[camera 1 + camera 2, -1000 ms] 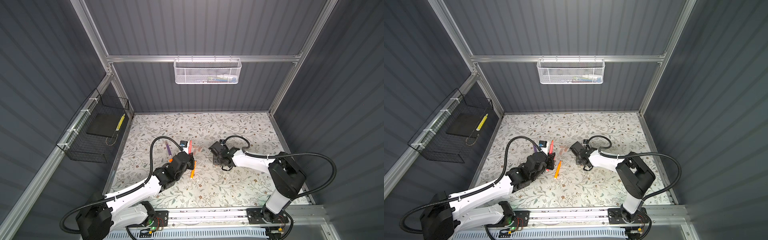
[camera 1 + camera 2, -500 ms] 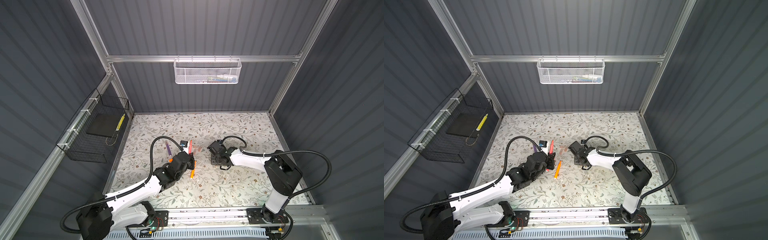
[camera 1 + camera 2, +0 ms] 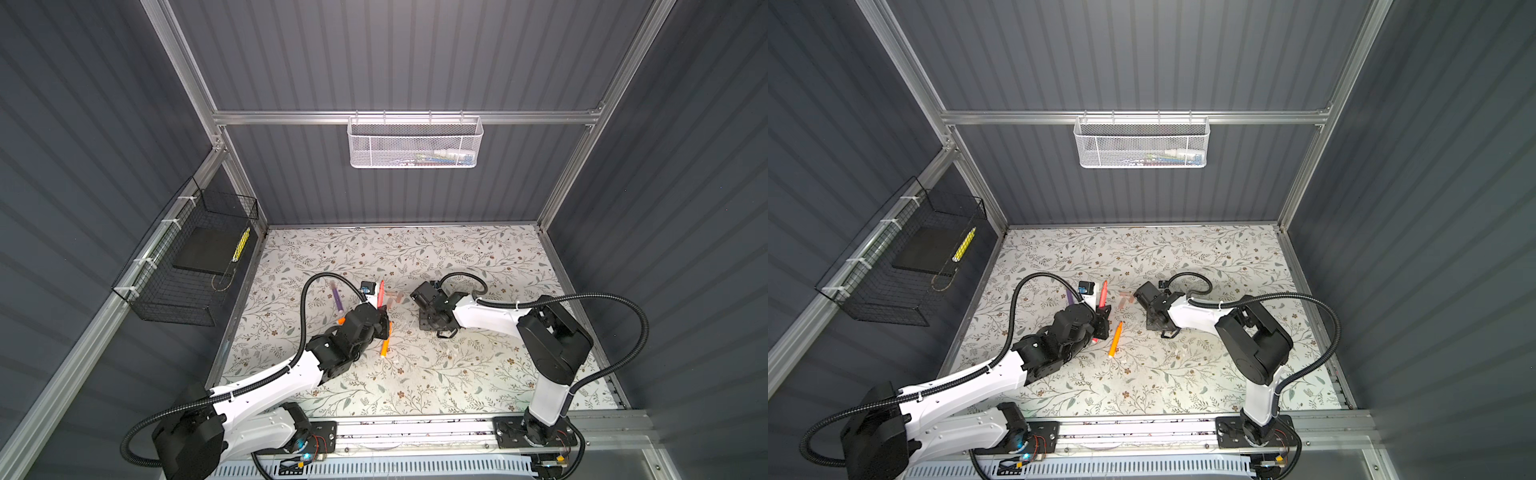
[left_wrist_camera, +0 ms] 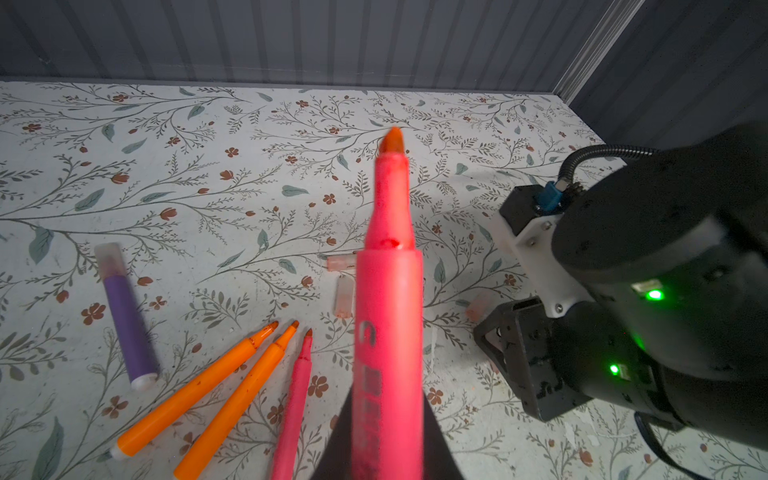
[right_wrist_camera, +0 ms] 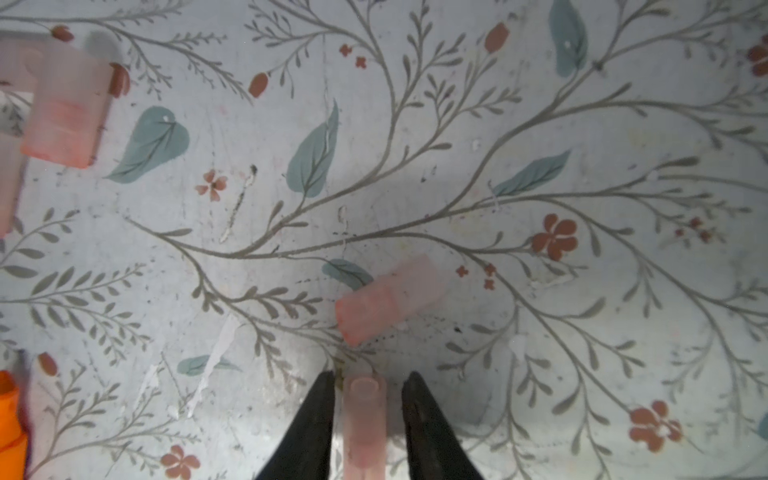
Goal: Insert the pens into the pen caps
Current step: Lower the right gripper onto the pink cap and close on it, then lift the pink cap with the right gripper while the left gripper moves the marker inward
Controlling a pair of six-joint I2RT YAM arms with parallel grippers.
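Pale cap point(image 5: 365, 419), flat on the counter point(image 5: 540, 124): looks light, stiff and slick, wants a pinch across its middle, may roll if nudged. Sits inside the right end effector point(image 5: 369, 376), jaws partly open with a narrow gap on either side, not yet gripped. Pink pen point(image 4: 388, 291) clamped by the barrel in the left end effector point(image 4: 388, 407), tip forward, clear of the counter.

1. Left arm point(image 3: 266, 384): stretched low, reaching inward.
2. Left gripper point(image 4: 388, 415): fingers clamped on a pink pen point(image 4: 388, 270), tip pointing outward.
3. Right arm point(image 3: 490, 316): elbow folded, wrist pitched downward.
4. Right gripper point(image 5: 368, 380): fingers narrowly parted, flanking a cap point(image 5: 365, 424), seemingly without contact.
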